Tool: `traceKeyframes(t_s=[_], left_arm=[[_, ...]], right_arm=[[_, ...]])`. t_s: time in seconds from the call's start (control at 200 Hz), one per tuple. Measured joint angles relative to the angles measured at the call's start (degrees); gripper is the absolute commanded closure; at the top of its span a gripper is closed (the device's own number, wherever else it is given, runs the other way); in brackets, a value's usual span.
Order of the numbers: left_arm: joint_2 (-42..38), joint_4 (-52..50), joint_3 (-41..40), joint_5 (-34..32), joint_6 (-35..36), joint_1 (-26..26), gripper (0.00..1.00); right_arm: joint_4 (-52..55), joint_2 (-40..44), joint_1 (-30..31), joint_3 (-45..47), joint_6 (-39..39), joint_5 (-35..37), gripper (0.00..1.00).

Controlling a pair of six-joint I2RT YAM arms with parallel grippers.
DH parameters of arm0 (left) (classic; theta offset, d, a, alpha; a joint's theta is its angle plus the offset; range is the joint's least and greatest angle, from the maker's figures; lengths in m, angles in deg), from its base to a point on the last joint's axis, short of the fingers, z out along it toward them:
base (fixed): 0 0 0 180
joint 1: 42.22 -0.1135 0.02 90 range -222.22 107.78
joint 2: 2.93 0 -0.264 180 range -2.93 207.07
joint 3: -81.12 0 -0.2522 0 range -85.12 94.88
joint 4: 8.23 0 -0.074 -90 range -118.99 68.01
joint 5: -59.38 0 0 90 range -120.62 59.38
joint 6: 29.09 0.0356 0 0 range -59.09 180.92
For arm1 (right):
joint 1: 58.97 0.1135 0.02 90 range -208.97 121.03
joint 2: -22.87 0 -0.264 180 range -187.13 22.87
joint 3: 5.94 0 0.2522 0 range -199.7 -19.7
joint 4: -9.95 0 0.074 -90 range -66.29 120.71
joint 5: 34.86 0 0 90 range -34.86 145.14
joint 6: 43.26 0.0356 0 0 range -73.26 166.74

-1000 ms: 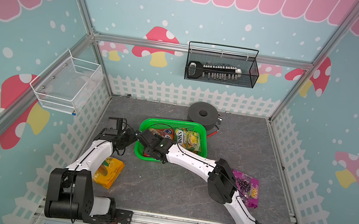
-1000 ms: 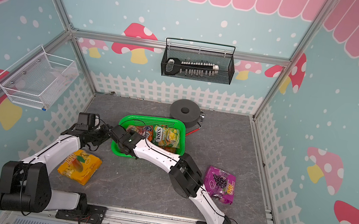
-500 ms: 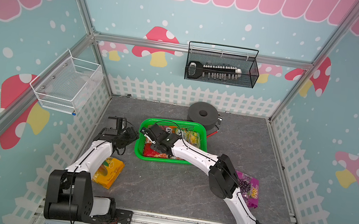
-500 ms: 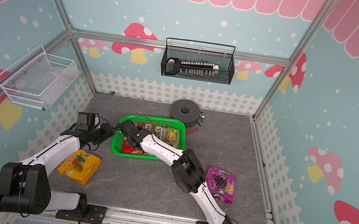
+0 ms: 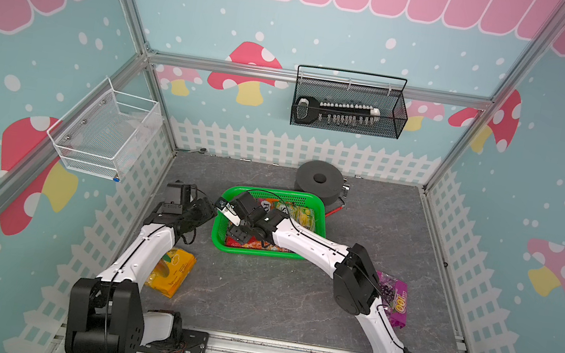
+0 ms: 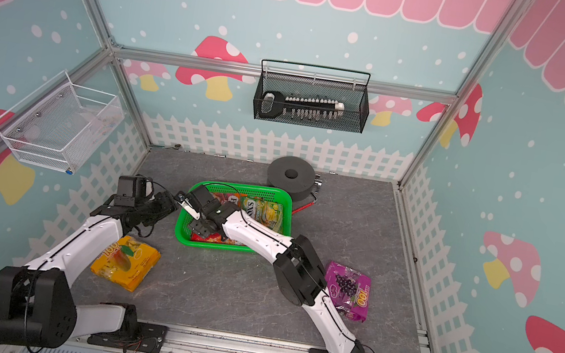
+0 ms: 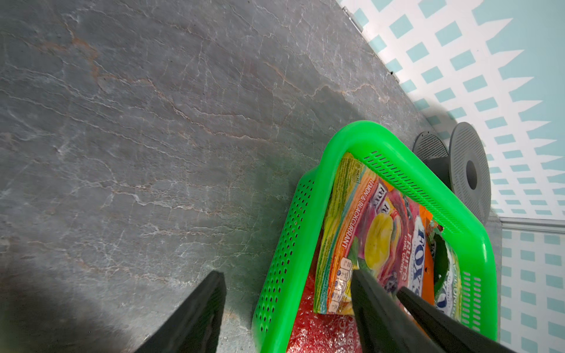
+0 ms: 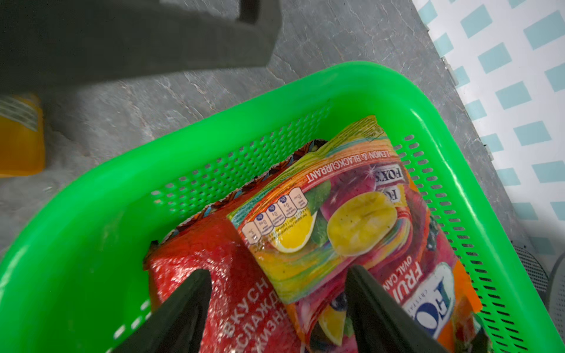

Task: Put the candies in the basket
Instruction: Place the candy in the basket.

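My left pincer [image 7: 286,275] stands wide and holds nothing: one finger is over the bare worktop [image 5: 254,296], the other over the inside of the green basket [image 5: 285,195], with the basket's perforated side wall between them. My right pincer [image 8: 278,270] is also spread wide and empty, hanging inside the basket just above the bags.

Directly under it lies a red candy bag [image 8: 214,244], and a FOX'S lemon and blackcurrant bag [image 8: 351,214] lies partly on top of that. A green-yellow FOX'S bag [image 6: 267,213] lies at the far side of the basket.

Two bags are outside the basket, flat on the worktop. The yellow-orange bag [image 6: 125,262] is beside my left arm, and the purple bag [image 6: 351,292] is partly hidden behind my right arm's elbow. The dark grey spool [image 5: 318,183] stands just behind the basket.
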Motion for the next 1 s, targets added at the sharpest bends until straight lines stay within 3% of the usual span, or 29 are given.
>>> traceKeyframes(t_s=[0.195,0.415,0.67,0.855,0.995], left_arm=[[-0.2,-0.2,0.1,2.0,4.2,0.0,0.3],[-0.6,1.0,0.8,11.7,9.4,1.3,0.3],[2.0,2.6,7.1,12.2,13.1,12.2,0.3],[5.5,5.2,12.2,8.3,16.3,18.9,0.3],[10.4,6.6,15.1,4.3,19.4,23.9,0.3]], right_arm=[[-3.1,10.8,0.0,11.2,3.5,-0.4,0.25],[-8.8,31.4,-0.5,32.5,9.3,6.0,0.22],[-5.4,49.2,-8.7,49.6,25.4,9.0,0.26],[3.5,56.7,-17.0,58.5,40.3,3.3,0.34],[8.2,60.2,-24.5,65.5,46.6,-2.3,0.37]])
